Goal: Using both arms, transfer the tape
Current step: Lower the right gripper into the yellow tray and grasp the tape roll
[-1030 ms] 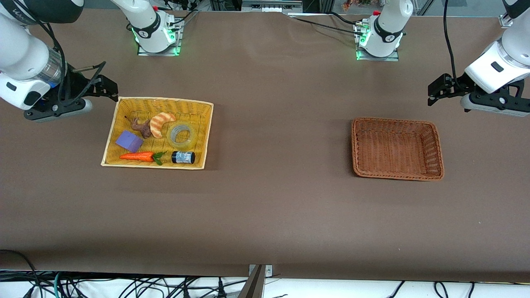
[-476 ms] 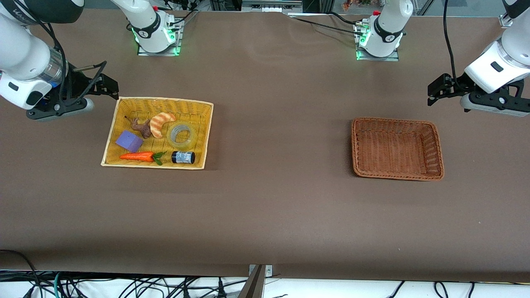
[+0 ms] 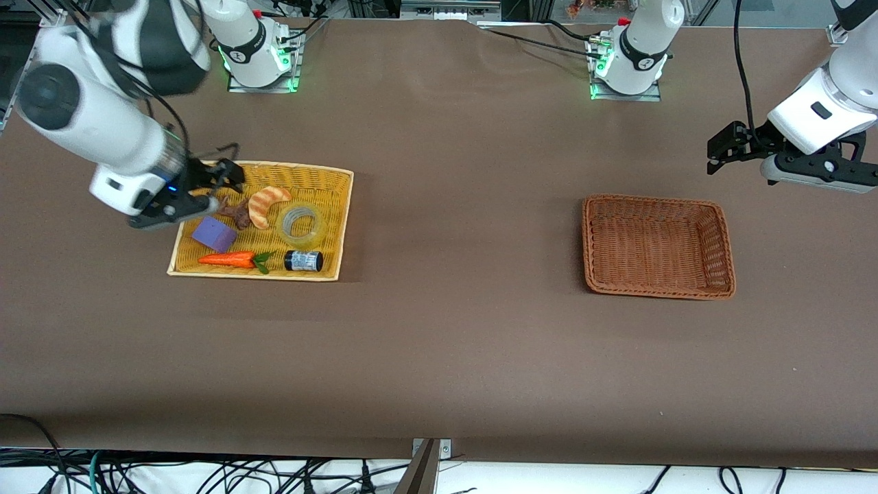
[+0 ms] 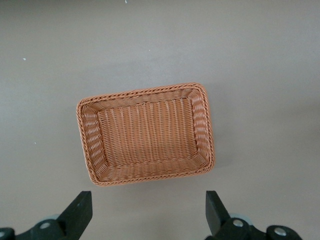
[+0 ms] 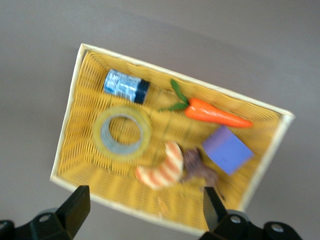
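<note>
The tape (image 3: 302,224), a translucent yellowish ring with a grey-white core, lies flat in the yellow basket (image 3: 341,226); it also shows in the right wrist view (image 5: 122,132). My right gripper (image 3: 219,180) is open and empty, up over the basket's corner toward the right arm's end, above the basket's rim (image 5: 150,220) in its wrist view. My left gripper (image 3: 721,147) is open and empty, up over bare table beside the brown basket (image 3: 657,245), which is empty and shows in the left wrist view (image 4: 146,133).
In the yellow basket with the tape lie a small dark jar (image 3: 303,261), a carrot (image 3: 230,259), a purple block (image 3: 214,233), a croissant (image 3: 265,204) and a brown figure (image 3: 236,213). The arm bases (image 3: 255,48) stand along the table's robot edge.
My right arm has swung in from beside the table's end and its gripper now hangs over the yellow basket's corner. My left gripper has barely moved.
</note>
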Controlling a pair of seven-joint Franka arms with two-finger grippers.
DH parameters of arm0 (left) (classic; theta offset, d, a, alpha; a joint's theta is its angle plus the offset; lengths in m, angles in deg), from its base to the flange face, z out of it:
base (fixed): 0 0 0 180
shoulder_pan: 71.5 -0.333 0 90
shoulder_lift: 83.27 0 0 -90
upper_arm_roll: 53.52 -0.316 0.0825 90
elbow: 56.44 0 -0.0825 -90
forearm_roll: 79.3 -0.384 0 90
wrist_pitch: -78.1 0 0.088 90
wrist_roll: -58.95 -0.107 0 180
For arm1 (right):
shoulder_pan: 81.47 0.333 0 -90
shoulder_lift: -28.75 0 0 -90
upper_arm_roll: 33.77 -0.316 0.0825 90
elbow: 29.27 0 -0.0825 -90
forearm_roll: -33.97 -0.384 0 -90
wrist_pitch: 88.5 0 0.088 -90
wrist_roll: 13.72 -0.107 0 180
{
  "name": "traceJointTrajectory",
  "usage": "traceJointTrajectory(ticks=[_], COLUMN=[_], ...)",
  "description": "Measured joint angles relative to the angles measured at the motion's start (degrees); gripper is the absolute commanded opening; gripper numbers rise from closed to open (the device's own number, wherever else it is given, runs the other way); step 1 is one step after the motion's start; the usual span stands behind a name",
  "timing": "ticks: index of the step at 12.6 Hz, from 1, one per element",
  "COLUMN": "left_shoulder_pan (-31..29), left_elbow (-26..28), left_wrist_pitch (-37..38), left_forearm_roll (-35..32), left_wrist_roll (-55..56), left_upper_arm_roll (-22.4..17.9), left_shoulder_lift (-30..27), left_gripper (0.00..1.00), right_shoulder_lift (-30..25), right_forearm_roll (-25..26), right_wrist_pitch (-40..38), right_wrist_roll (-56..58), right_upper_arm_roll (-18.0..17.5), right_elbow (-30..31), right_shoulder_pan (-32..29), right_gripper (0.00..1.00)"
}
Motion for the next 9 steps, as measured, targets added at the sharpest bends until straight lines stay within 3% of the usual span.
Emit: traceJointTrajectory(ticks=[2, 7, 9], left_shoulder_pan=[0.0, 0.0, 0.0], left_elbow=[0.0, -0.1, -0.2], left_wrist_pitch=[0.2, 0.2, 0.3], left_forearm_roll=[0.0, 0.0, 0.0], left_wrist_roll=[0.0, 0.0, 0.0], left_upper_arm_roll=[0.1, 0.6, 0.6], left_shoulder_lift=[0.0, 0.1, 0.1], left_gripper=[1.0, 1.0, 1.0], right_shoulder_lift=[2.6, 10.1, 13.0], right_forearm_roll=[0.0, 0.0, 0.0], right_wrist_pitch=[9.9, 25.8, 30.0], right_wrist_roll=[-2.3, -2.7, -2.7], right_upper_arm_roll=[-1.9, -2.2, -2.2], right_elbow=[6.6, 13.9, 15.0], right_shoulder_pan=[0.1, 0.0, 0.0], right_gripper=[1.0, 0.99, 0.89])
